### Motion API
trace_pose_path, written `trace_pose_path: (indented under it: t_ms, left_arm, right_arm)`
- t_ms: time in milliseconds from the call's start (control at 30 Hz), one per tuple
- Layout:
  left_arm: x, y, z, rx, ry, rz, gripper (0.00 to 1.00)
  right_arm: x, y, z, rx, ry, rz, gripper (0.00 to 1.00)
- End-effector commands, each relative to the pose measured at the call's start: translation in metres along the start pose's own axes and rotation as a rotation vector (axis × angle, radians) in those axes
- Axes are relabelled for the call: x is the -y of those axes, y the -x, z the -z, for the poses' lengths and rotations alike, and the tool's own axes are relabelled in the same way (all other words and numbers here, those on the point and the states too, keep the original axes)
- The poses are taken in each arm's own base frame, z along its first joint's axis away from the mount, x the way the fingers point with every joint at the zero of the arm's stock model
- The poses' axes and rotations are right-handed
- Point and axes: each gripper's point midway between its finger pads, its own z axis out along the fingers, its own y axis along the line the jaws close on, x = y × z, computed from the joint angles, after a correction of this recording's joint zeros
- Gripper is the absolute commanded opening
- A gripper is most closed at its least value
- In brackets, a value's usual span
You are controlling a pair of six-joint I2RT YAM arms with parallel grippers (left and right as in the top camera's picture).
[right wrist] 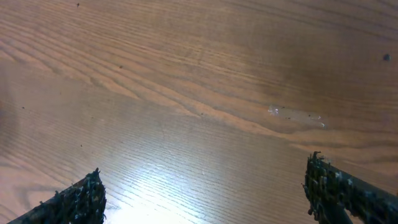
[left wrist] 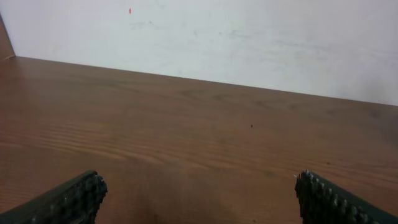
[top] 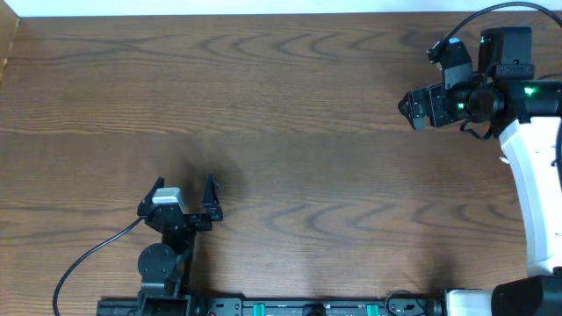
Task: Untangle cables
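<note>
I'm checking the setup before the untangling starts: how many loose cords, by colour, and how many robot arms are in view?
Black loose cords: 0
White loose cords: 0
Robot arms: 2, the left arm and the right arm, both with jaws open and empty
Total: 2

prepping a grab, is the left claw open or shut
Open: the left claw has its fingers spread wide, with table wood showing between them.

Dark brown wood-grain table (top: 290, 114) is recorded; a pale smudge (right wrist: 297, 115) is noted on its surface.
</note>
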Motion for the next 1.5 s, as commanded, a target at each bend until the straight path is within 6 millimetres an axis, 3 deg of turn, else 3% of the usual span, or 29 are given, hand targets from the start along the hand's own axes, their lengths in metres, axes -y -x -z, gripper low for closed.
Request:
trace_pose_path:
  t_ms: [0,1200,1467]
  left_arm:
    - [-0.0059,-0.0155,-0.0001,-0.052,0.027,-0.02,0.98]
    - [-0.006,-0.0155,-0.0001,-0.052,0.028,-0.02,0.98]
    - [-0.006,-0.0156,-0.0001,-0.052,0.028,-0.02,0.98]
  right_arm:
    - [-0.0032,0.0066,0.0103,0.031,-0.006,0.023,0.99]
    - [0.0018,0.0045,0.0098,0.027,-0.036,0.024,0.99]
    - [-0.0021,0.0,0.0101,0.114,-0.042,0.049,0.99]
